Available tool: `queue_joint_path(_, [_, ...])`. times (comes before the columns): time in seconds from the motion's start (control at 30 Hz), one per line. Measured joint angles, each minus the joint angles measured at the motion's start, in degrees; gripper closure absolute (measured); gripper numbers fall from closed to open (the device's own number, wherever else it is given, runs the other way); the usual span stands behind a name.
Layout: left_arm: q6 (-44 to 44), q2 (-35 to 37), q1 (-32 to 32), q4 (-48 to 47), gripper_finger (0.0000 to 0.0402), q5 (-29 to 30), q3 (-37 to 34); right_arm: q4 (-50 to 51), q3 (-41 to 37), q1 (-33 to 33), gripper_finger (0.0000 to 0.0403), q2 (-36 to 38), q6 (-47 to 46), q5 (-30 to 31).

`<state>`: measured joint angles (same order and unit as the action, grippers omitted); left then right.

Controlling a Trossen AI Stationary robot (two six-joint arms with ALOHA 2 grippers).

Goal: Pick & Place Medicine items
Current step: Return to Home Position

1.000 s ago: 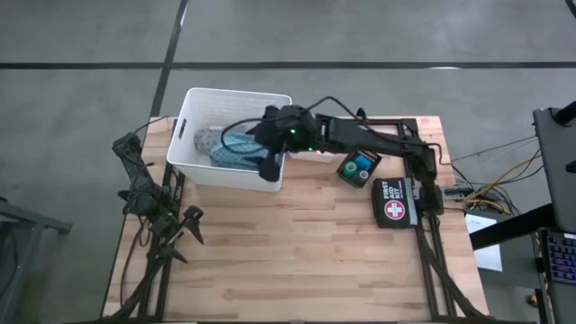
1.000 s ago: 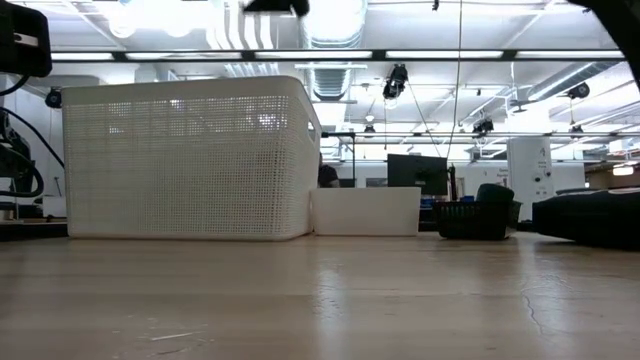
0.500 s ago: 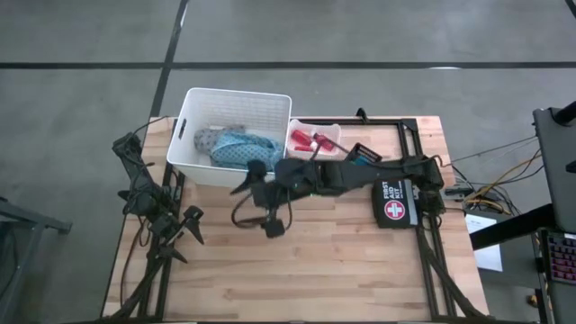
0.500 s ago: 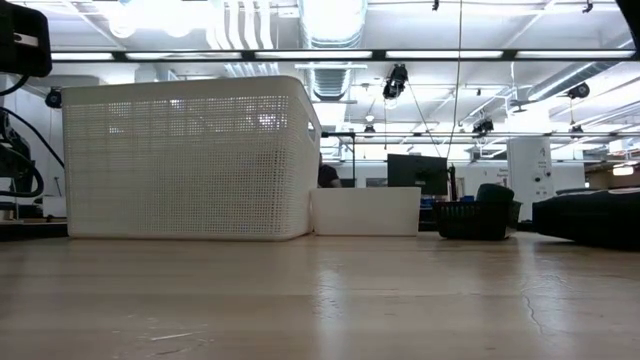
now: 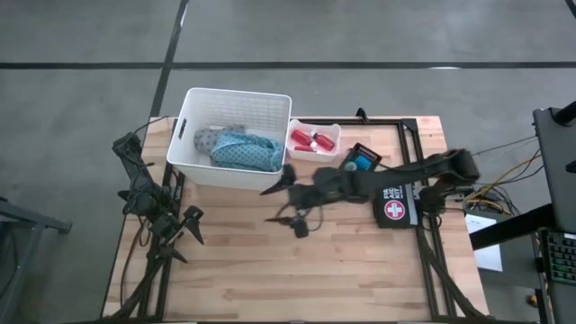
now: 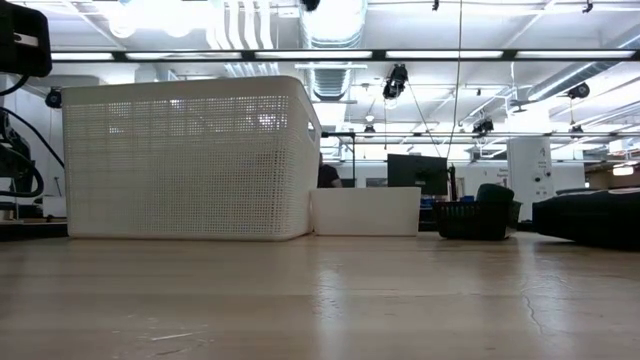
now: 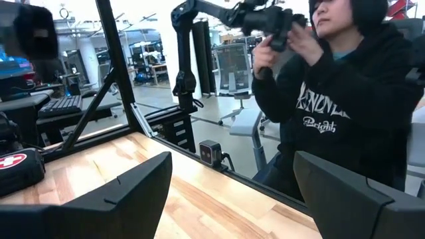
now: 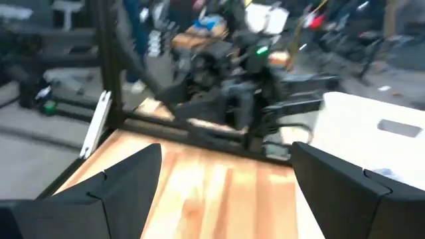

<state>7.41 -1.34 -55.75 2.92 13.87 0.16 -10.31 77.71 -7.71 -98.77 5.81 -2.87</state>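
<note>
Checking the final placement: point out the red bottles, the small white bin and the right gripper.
red bottles (image 5: 301,138), high view, on one bottle's red body.
small white bin (image 5: 315,123), high view, on its far rim.
right gripper (image 5: 283,207), high view, midway between its spread fingertips.

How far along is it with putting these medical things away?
Done: red bottles lie in the small white bin, cloths in the big bin. In hand: nothing; right hand open above the table, left hand parked at the left edge. Possibly left: the blue-topped item beside the small bin.
</note>
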Motion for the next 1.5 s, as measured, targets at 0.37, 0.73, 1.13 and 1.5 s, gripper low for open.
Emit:
queue_joint_path(0.37, [0.0, 0.0, 0.0, 0.0, 0.0082, 0.0, 0.0, -16.6, -34.1, 0.1, 0.0074, 24.4, 3.7, 3.3])
queue_joint_path(0.73, [0.0, 0.0, 0.0, 0.0, 0.0082, 0.0, 0.0, -15.0, -55.3, 0.2, 0.0074, 52.3, 4.1, 5.6])
queue_joint_path(1.13, [0.0, 0.0, 0.0, 0.0, 0.0082, 0.0, 0.0, -14.3, -75.2, 0.2, 0.0074, 77.5, 0.1, 7.6])
queue_joint_path(1.5, [0.0, 0.0, 0.0, 0.0, 0.0082, 0.0, 0.0, 4.1, -77.1, 0.2, 0.0074, 91.3, -1.3, 7.5])
